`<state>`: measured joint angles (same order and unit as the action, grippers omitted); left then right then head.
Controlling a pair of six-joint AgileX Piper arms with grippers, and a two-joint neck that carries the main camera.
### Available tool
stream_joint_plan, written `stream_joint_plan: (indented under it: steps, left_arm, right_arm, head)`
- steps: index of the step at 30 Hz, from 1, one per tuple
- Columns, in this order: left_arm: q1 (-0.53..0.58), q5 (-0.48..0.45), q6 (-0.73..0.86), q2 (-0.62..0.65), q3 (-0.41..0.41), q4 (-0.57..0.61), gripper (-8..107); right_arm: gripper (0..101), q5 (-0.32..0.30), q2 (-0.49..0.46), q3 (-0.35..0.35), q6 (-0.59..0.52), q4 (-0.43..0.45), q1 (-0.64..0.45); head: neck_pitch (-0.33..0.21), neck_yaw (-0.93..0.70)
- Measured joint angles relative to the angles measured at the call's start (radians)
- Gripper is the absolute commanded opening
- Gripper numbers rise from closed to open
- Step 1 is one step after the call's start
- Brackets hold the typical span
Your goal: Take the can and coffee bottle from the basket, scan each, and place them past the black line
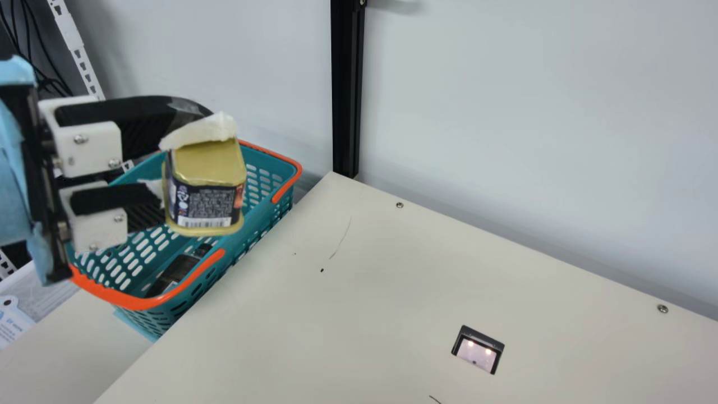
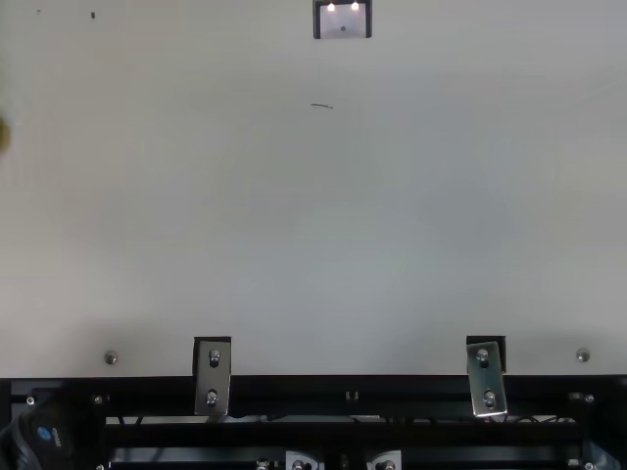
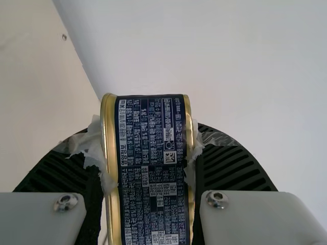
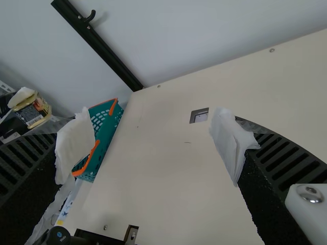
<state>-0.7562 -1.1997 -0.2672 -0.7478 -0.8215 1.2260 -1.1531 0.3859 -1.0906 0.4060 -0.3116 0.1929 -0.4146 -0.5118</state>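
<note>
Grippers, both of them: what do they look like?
The left gripper and right gripper have black ribbed fingers with white tissue-like wrapping and clear tape near the tips, on pale blocks with silver screws. Light blue material sits behind the left one's blocks.

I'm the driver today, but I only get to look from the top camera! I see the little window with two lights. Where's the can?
Observer: The left hand is holding the can between its fingers.
Operator: Cool! Is anything lying in the basket?
Observer: Yes, a dark thing lies in the basket. I can't tell if it's the coffee bottle.
Operator: What about my other hand, did it grab something?
Observer: No, the right hand is open, with nothing between its fingers.
</note>
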Motion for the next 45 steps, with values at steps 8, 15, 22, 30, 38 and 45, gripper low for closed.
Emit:
stream_joint_plan:
  steps: [8, 15, 22, 30, 38, 45]
  left_arm:
    - [0.062, -0.019, -0.196, 0.062, 0.084, 0.044, 10]
    - [0.113, -0.021, -0.343, 0.121, 0.131, 0.097, 10]
    - [0.178, 0.001, -0.471, 0.171, 0.137, 0.138, 10]
    - [0.291, 0.071, -0.587, 0.205, 0.124, 0.139, 10]
    - [0.367, 0.119, -0.624, 0.209, 0.107, 0.138, 10]
    - [0.367, 0.119, -0.625, 0.209, 0.107, 0.137, 10]
  right_arm:
    - [101, 0.000, 0.000, 0.000, 0.000, 0.000, 0.000]
    - [101, 0.000, 0.000, 0.000, 0.000, 0.000, 0.000]
    - [101, 0.000, 0.000, 0.000, 0.000, 0.000, 0.000]
    - [101, 0.000, 0.000, 0.000, 0.000, 0.000, 0.000]
    - [101, 0.000, 0.000, 0.000, 0.000, 0.000, 0.000]
    - [101, 0.000, 0.000, 0.000, 0.000, 0.000, 0.000]
  head:
    - [0.000, 0.000]
    - [0.000, 0.000]
    - [0.000, 0.000]
    - [0.000, 0.000]
    - [0.005, 0.000]
    - [0.005, 0.000]
